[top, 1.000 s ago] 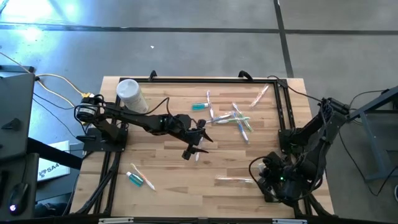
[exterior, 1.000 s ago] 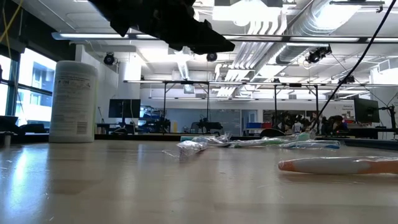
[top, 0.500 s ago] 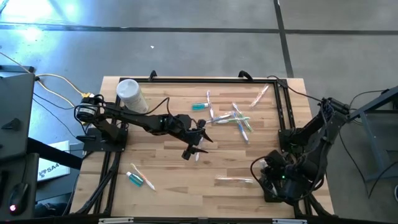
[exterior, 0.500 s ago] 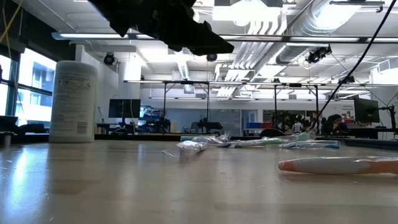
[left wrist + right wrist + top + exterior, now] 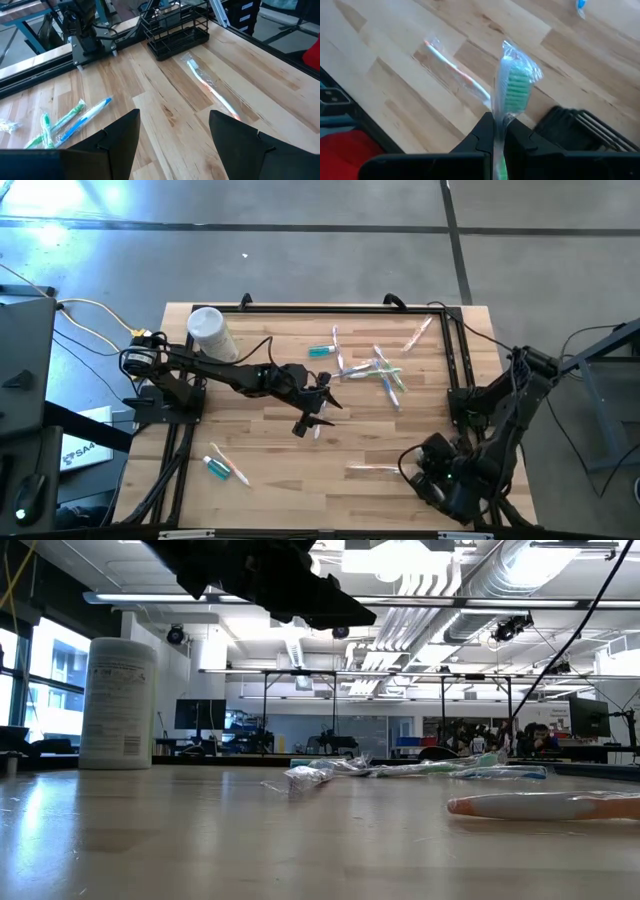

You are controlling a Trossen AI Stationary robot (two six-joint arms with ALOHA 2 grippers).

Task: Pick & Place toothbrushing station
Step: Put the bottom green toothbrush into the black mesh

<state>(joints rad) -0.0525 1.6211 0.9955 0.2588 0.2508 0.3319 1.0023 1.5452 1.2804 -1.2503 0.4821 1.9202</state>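
Pale butcher-block wood, seams visible, makes up the tabletop [image 5: 270, 470].

Right claw [image 5: 498, 131]: fingers pinched tight on a green-bristled brush [image 5: 512, 87] in crinkly clear wrap, head standing up out of the grip. In the high view this arm sits folded at the near right corner. The black wire holder [image 5: 580, 132] lies just beside the claw in its wrist view; in the left wrist view it stands by the right arm's base, rectangular, thin-barred, open-topped.

Left claw [image 5: 172, 137]: jaws wide, nothing between them, hanging over mid-table.

Step in hand, as I judge it: carrying one wrapped brush to the holder. Next move calls for bringing the claw over the holder's open top, handle end down, and letting go only once the handle is inside the bars; the slippery wrap could snag on the wire.

Other items:
- Orange-tipped brush [image 5: 212, 87], clear handle, wrapped, flat on the wood near the holder.
- Loose heap of wrapped brushes [image 5: 378, 368], far centre-right, crossing one another.
- Teal tube [image 5: 320, 351] beside the heap; a second tube [image 5: 217, 468] with a brush at near left.
- White cylindrical canister [image 5: 210, 332], far left, printed label.
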